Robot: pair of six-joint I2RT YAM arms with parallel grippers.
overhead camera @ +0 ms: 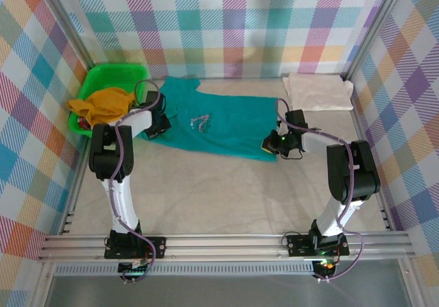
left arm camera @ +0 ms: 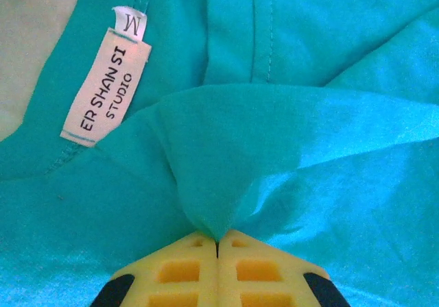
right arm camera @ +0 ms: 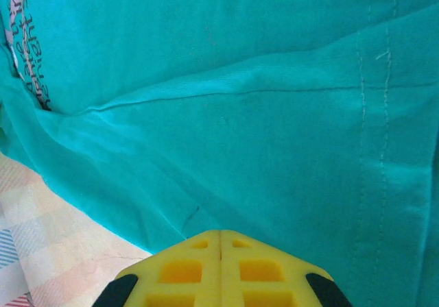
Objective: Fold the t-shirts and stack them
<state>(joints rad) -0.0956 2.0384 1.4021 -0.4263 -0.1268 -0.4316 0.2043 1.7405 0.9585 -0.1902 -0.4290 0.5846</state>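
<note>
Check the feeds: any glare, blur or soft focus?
Top external: even light, sharp, no glare on the teal t-shirt. Left wrist: neck label crisp, bright sheen on cloth at right, left end effector slightly soft. Right wrist: stitching sharp, print at left edge blurred.

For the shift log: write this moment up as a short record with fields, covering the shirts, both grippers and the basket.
teal shirt: spread out mid-table, collar end to the left
left gripper: shut on a pinch of the teal shirt, beside the neck label
right gripper: shut on the teal shirt's edge near the hem
white shirt: far right of the table, apart from the teal one
basket: far left corner, yellow cloth inside
stack: not yet made
</note>
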